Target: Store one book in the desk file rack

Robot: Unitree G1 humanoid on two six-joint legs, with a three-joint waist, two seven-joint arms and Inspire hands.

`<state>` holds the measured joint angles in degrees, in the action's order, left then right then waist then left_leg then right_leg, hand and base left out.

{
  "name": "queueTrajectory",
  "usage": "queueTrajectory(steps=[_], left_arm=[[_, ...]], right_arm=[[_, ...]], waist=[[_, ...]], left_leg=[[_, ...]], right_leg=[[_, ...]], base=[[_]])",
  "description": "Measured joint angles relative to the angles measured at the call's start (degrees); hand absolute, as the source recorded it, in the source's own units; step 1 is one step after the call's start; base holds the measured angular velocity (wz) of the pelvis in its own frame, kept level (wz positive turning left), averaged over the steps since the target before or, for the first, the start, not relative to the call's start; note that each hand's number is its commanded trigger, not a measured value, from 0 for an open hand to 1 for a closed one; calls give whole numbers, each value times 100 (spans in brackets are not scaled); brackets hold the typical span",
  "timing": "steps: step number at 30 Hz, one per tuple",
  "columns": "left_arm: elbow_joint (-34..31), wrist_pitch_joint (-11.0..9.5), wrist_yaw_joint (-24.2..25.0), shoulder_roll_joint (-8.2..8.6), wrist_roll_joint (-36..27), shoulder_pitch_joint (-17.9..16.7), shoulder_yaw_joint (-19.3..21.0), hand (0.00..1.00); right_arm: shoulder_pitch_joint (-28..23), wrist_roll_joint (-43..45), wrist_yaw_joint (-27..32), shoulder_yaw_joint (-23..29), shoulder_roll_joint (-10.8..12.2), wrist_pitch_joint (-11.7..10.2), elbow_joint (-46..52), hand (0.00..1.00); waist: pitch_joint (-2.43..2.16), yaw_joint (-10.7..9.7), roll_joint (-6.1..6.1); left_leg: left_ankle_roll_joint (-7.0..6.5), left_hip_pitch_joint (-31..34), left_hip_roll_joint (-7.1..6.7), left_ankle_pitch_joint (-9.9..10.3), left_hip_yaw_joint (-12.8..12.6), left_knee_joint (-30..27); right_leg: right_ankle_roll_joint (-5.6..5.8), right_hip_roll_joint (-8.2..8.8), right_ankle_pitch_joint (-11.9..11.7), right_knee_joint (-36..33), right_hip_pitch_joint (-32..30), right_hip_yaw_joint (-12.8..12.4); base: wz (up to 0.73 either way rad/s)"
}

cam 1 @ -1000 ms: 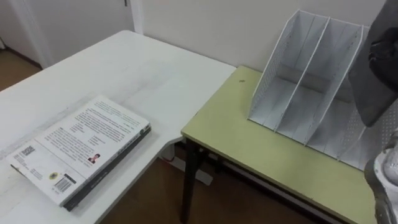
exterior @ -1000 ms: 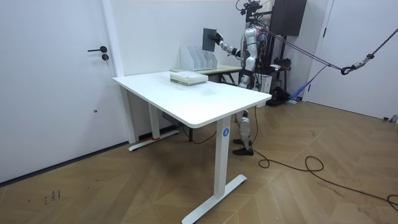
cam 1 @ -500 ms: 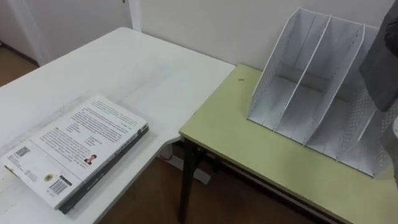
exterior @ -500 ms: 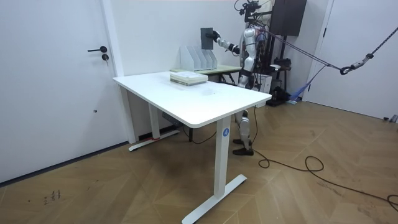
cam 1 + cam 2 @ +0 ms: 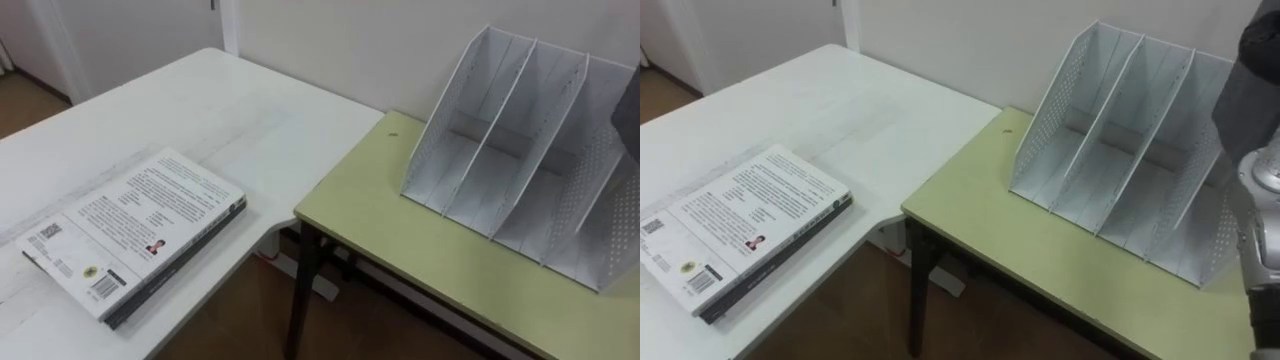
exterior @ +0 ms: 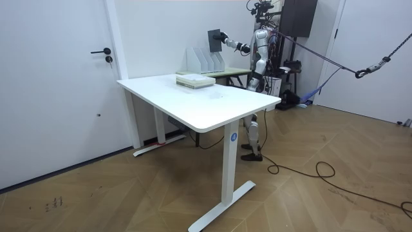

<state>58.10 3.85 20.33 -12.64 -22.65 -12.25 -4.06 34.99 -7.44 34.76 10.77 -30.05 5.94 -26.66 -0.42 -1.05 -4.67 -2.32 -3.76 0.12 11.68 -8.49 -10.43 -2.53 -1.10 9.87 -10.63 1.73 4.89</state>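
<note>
Since a second ago the right arm has risen and straightened toward the rack. In the room view it has carried the book (image 5: 1252, 90) slightly toward the room view's left. In the left eye view the dark cover covered much of the right side a second ago, and now you see just a sliver of it at the right edge. Some of that change is the head camera shifting.

The right hand (image 6: 224, 41) holds the book upright by its edge. At this distance its fingers look wrapped round that edge, though the room view is too small for you to be sure how tightly.

The book hangs above the right end of the file rack (image 5: 520, 170), and its lower edge overlaps the rightmost compartment in the right eye view. You cannot tell whether it touches the rack's rim or is just clear of it.

The white, perforated rack stands on the green desk (image 5: 400, 250), close to the wall (image 5: 340, 40), with its dividers leaning back. The robot stands at the green desk's far end, beyond the white table (image 5: 200, 110). A stack of books (image 5: 135, 235) lies flat on that table near its corner, well apart from the rack.
</note>
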Motion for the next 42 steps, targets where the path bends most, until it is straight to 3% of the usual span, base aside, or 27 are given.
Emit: queueTrajectory(steps=[9,20,28,29,30,31,32,42], left_arm=[[-99,118,-6,5,85,-48,167,0],[-86,160,-5,-9,70,-46,286,0],[-72,251,-8,-10,-27,14,283,0],[-73,263,-8,-10,-27,16,285,0],[-76,283,-8,-10,-28,25,287,0],[-76,295,-8,-10,-28,29,286,0],[-77,321,-8,-10,-30,37,287,0],[-40,335,-15,-10,-29,46,285,0]], right_arm=[[573,-148,-385,-78,-171,291,-685,100],[601,-182,-712,-120,-174,419,-877,100],[602,-179,-724,-287,-175,559,-1004,100],[606,-175,-724,-287,-175,565,-1046,84],[616,-175,-724,-286,-175,586,-1089,32],[617,-175,-724,-286,-175,611,-1091,7],[619,-175,-726,-286,-175,626,-1090,0],[628,-175,-646,-287,-175,627,-1122,0]], waist=[[-2,2,-5],[43,35,-111],[29,174,-115],[27,212,-115],[27,236,-114],[26,242,-113],[21,250,-107],[-22,283,-42]], left_leg=[[0,25,4,-1,-12,2],[0,12,-1,-1,-12,-27],[0,40,5,-1,-6,-33],[0,48,5,-1,-4,-33],[0,57,5,-2,-2,-33],[0,64,5,-2,3,-34],[0,86,3,-2,20,-39],[1,107,2,-3,84,-45]], right_leg=[[1,12,-4,-97,-69,113],[-4,86,-7,-69,-62,302],[-4,77,-41,-25,-61,315],[-4,76,-42,-38,-61,319],[-5,75,-42,-40,-67,322],[-5,76,-42,-41,-71,328],[-5,79,-42,-43,-79,346],[-8,103,-44,-94,-72,507]], base=[[-1],[-1],[0],[0],[0],[3],[7],[2]])
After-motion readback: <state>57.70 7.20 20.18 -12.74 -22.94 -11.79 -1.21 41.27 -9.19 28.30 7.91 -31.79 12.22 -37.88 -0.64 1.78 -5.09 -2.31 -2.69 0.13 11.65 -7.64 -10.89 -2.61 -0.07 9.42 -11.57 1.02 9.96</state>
